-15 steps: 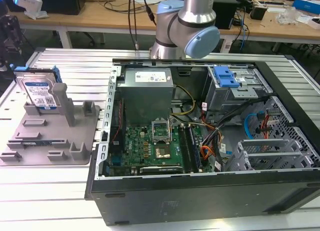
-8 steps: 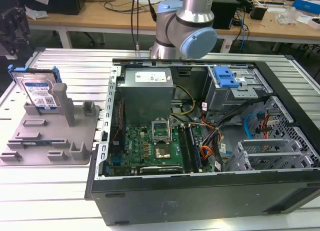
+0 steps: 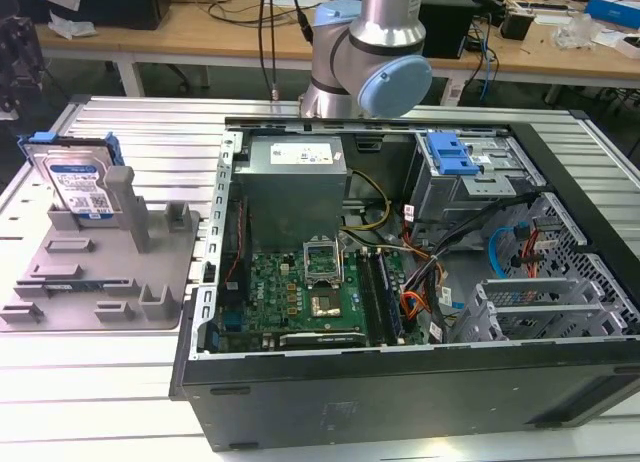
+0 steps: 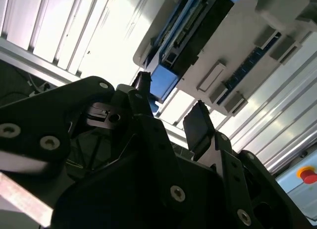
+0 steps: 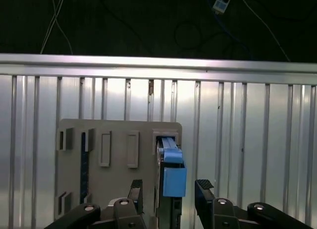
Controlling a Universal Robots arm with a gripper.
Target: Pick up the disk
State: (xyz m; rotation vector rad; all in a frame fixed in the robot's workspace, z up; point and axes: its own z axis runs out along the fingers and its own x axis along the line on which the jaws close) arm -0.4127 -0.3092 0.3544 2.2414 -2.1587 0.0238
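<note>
The disk (image 3: 78, 182) is a silver hard drive with a blue-and-white label and blue side rails. It stands on edge in a slot at the far end of the grey fixture plate (image 3: 100, 282), at the exterior view's left. In the first wrist view I look down on the disk's top edge (image 5: 168, 154) and its blue rail. My gripper (image 5: 170, 190) is open, with one black finger to each side of the disk and still well above it. The second wrist view shows the same open gripper (image 4: 171, 107) with the disk (image 4: 198, 21) beyond it. Nothing is held.
An open computer case (image 3: 420, 282) with its motherboard and cables lies on the ribbed metal table (image 3: 130, 122), to the exterior view's right of the plate. The arm's base (image 3: 370, 52) rises behind the case. Workbenches with clutter stand at the back.
</note>
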